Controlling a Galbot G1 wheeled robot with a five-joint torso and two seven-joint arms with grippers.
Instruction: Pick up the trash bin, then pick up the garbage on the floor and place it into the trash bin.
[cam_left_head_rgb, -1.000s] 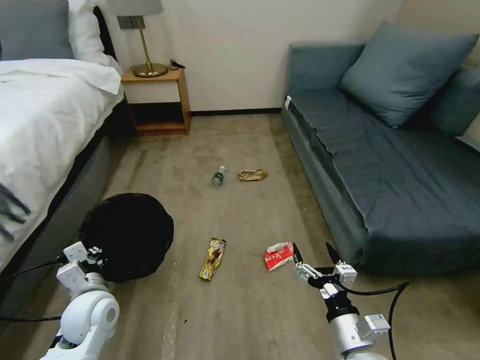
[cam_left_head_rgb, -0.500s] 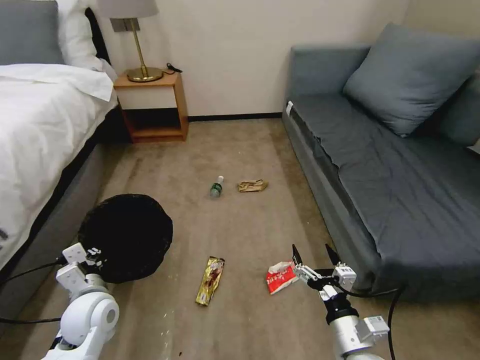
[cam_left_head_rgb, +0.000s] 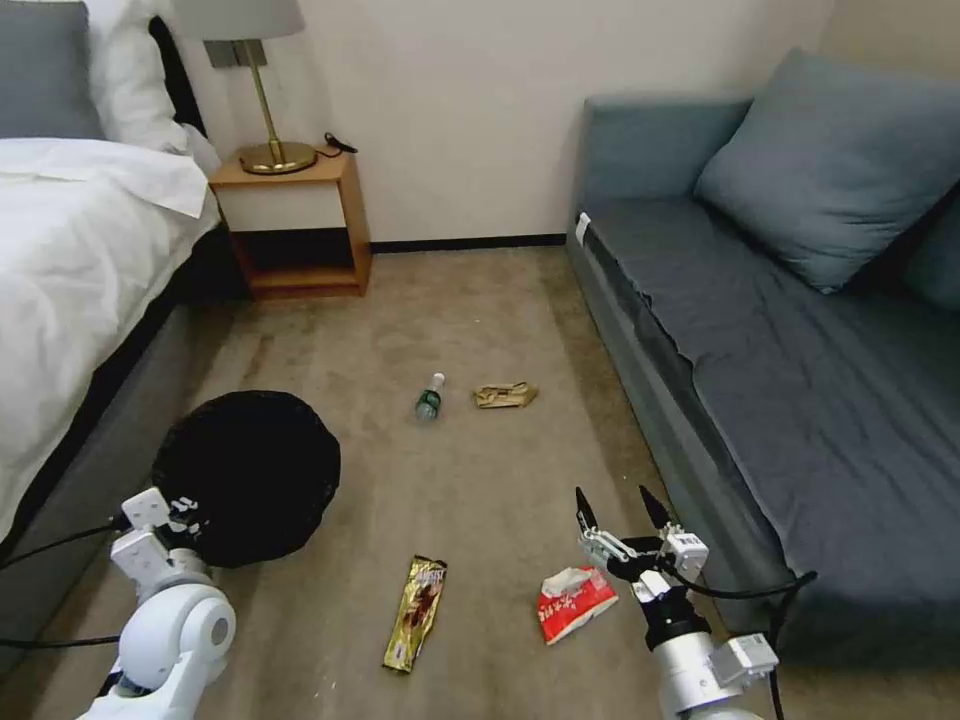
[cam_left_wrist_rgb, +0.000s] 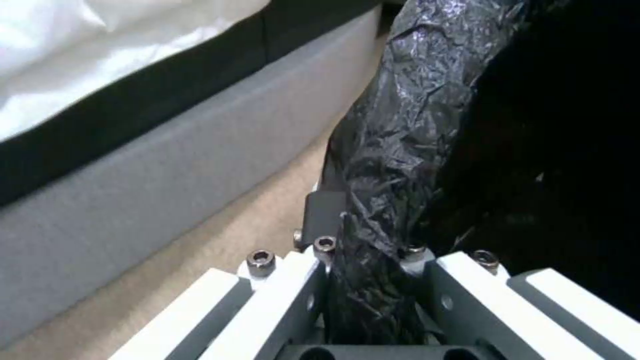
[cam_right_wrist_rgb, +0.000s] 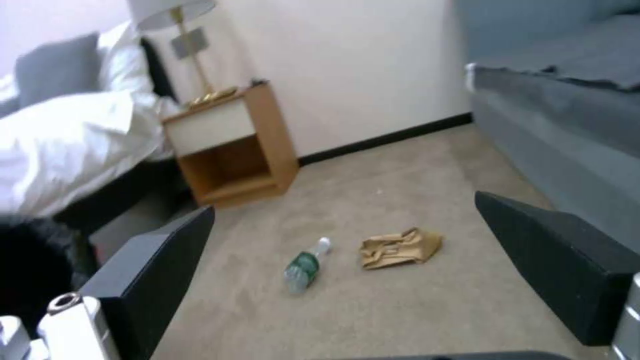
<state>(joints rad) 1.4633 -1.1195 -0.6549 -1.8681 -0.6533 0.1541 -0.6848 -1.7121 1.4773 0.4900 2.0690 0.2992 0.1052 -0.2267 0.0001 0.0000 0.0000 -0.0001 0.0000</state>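
Since a second ago our head camera has swung, so we see the garbage lower in frame: the gold-brown wrapper (cam_left_head_rgb: 415, 613) with its long axis running away from us, the red-and-white wrapper (cam_left_head_rgb: 574, 604) just beside our right gripper (cam_left_head_rgb: 612, 508), whose fingers spread wide around nothing. From the left wrist, our left gripper (cam_left_wrist_rgb: 373, 280) pinches the trash bin (cam_left_wrist_rgb: 413, 125) by its bagged rim, beside the bed (cam_left_wrist_rgb: 153, 140). From the right wrist, the bottle (cam_right_wrist_rgb: 305, 265) lies cap toward the wall, the paper bag (cam_right_wrist_rgb: 400, 247) near it.
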